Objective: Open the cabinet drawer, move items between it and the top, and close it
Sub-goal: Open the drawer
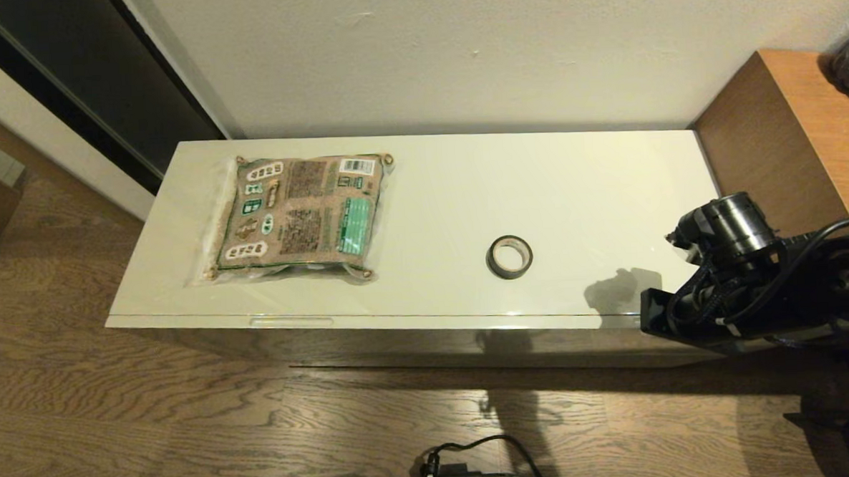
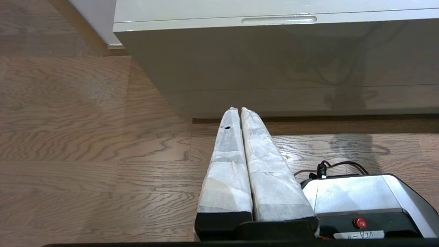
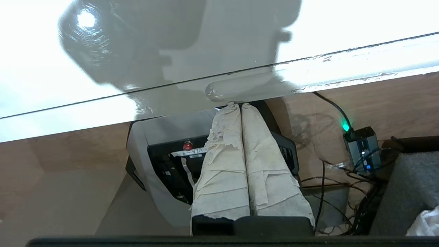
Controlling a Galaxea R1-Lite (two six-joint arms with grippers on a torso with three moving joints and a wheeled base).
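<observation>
Overhead, the right claw [image 3: 237, 104] is hovering with fingers pressed together just at the closed cabinet drawer [image 3: 240, 90] recess; left claw [image 2: 236, 109] likewise pressed together.

- You are looking at a top [image 1: 594, 181] with a wide bare stretch between the printed packet [image 1: 296, 217] near its left end and the tape ring [image 1: 509, 256] right of the middle; a gripper could come down there.
- The wall is running close behind the slab's far edge, blocking any reach from the back.
- The brown wooden unit [image 1: 792, 129] is standing taller against the right end, closing that side.
- Your right arm [image 1: 756, 274] is hanging over the front right corner, its right gripper [image 3: 236, 104] pressed together just beside the front edge.
- The drawer face [image 2: 281, 58] is sitting flush, with open floor [image 2: 85, 137] in front of it where the left gripper [image 2: 237, 109], fingers together, is pointing.
</observation>
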